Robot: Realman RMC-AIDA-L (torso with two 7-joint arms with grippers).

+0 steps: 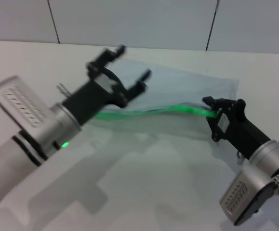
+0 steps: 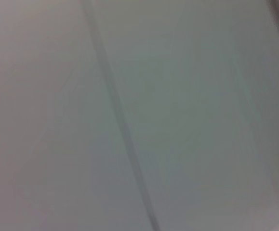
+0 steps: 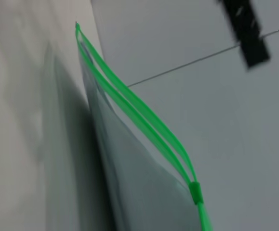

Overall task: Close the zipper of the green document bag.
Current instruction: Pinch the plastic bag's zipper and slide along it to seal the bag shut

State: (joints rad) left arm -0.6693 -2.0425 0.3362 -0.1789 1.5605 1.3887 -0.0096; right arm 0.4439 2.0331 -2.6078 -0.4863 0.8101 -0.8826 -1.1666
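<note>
The green document bag [image 1: 178, 91] is a translucent pale pouch on the white table, and its near long edge is lifted. The bright green zipper [image 1: 168, 109] runs along that edge. My right gripper [image 1: 212, 110] is at the strip's right end and looks shut on it. In the right wrist view the zipper [image 3: 129, 103] splits into two open strips beyond the small slider [image 3: 194, 191], with the bag [image 3: 139, 192] hanging below. My left gripper [image 1: 129, 62] is open and hovers above the bag's left part, holding nothing. The left wrist view shows only a blurred grey surface.
The white table [image 1: 144, 192] stretches in front of the bag toward me. A pale panelled wall [image 1: 129, 19] with dark seams stands behind it. A dark blurred shape [image 3: 245, 29] shows far off in the right wrist view.
</note>
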